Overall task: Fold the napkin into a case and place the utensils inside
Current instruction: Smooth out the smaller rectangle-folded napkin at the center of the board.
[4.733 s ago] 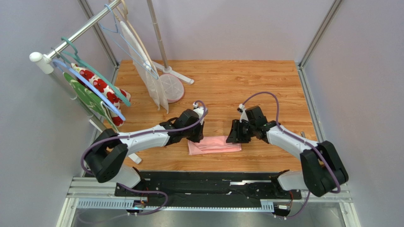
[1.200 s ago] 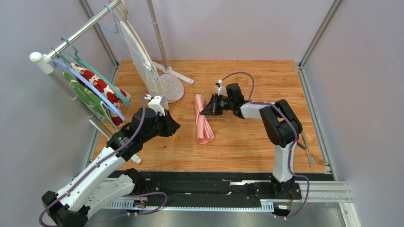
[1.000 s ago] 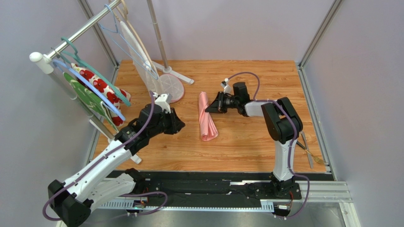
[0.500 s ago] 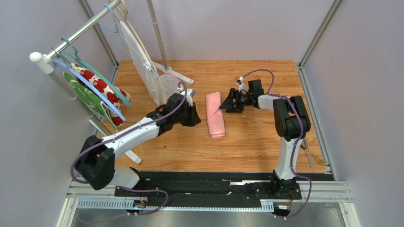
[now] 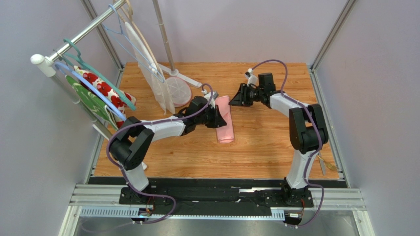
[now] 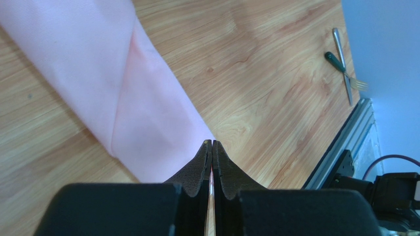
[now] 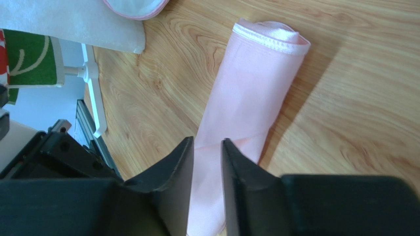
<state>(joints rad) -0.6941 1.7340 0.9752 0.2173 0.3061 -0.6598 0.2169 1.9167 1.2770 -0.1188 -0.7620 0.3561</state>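
The pink napkin (image 5: 225, 129) lies flat on the wooden table as a narrow folded case, running from far to near. In the right wrist view its hemmed end (image 7: 270, 37) gapes slightly. My left gripper (image 5: 218, 119) is shut, and its tips (image 6: 212, 142) hover above the napkin (image 6: 123, 98) at its edge. My right gripper (image 5: 232, 102) hovers just right of the napkin's far end, partly open (image 7: 207, 142), with nothing between its fingers. The utensils (image 6: 345, 69) lie by the table's right edge (image 5: 324, 161), a fork among them, partly hidden behind the right arm.
A clothes rack with hangers, a green cloth and a red-flowered cloth (image 5: 101, 93) stands at the left. A white hanging cloth (image 5: 160, 91) and a pink-rimmed white disc (image 5: 178, 91) are at the back left. A metal rail (image 5: 217, 196) runs along the near edge.
The right gripper let go of the napkin and drew back to the right. The napkin settled flat, slightly farther right. The left arm swung right to the napkin's edge and closed.
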